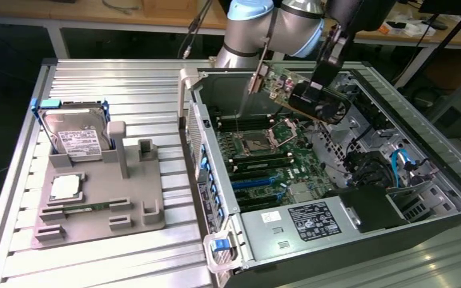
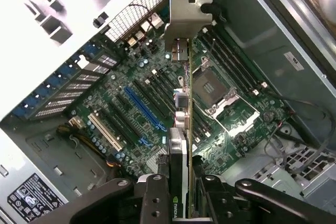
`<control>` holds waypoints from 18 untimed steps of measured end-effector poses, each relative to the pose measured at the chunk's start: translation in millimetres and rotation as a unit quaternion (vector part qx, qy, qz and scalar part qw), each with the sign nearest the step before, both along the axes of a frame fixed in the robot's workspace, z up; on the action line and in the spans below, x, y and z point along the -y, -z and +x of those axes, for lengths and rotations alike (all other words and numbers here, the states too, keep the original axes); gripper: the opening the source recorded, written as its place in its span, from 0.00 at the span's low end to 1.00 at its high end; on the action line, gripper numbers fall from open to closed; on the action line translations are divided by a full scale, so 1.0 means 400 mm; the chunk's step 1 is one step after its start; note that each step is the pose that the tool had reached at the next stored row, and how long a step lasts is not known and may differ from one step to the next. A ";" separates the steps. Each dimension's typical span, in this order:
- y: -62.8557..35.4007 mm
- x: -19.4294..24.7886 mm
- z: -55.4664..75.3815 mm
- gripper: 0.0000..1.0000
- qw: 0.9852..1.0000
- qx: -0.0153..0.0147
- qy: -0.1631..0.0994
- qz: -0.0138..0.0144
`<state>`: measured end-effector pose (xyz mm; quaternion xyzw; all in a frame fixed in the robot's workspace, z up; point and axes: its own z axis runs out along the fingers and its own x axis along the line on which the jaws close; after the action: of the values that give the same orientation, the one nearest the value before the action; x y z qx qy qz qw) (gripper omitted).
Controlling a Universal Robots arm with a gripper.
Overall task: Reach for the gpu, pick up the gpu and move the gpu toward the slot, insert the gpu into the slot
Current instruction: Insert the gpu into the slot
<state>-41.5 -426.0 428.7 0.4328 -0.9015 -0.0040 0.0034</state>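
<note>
The gpu (image 1: 283, 84) hangs in the air over the open computer case, tilted, its green board and black cooler facing the exterior camera. My gripper (image 1: 314, 90) is shut on its cooler end. In the wrist view the gpu (image 2: 179, 145) runs edge-on away from my gripper (image 2: 181, 184), and its silvery bracket (image 2: 186, 11) is at the far end. The slot (image 2: 142, 106) is a long blue strip on the green motherboard, below the card and off to one side of it, well apart from it. The slot (image 1: 254, 179) also lies low in the case.
The processor socket (image 2: 212, 85) and black memory strips (image 2: 231, 59) lie beside the card's line. The case walls (image 1: 194, 120) surround the motherboard, and a power supply (image 1: 311, 219) sits at the near end. A hard drive (image 1: 74, 135) stands on a grey fixture (image 1: 102, 210) at the exterior view's left.
</note>
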 end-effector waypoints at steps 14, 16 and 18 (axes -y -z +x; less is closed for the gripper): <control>0.028 0.000 0.001 0.27 0.987 0.000 -0.162 0.000; 0.030 0.000 0.001 0.27 0.984 0.000 -0.177 0.000; 0.033 0.000 0.002 0.27 0.982 0.000 -0.191 0.000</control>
<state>-40.8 -426.0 415.5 0.5971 -0.8021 -0.0032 0.0041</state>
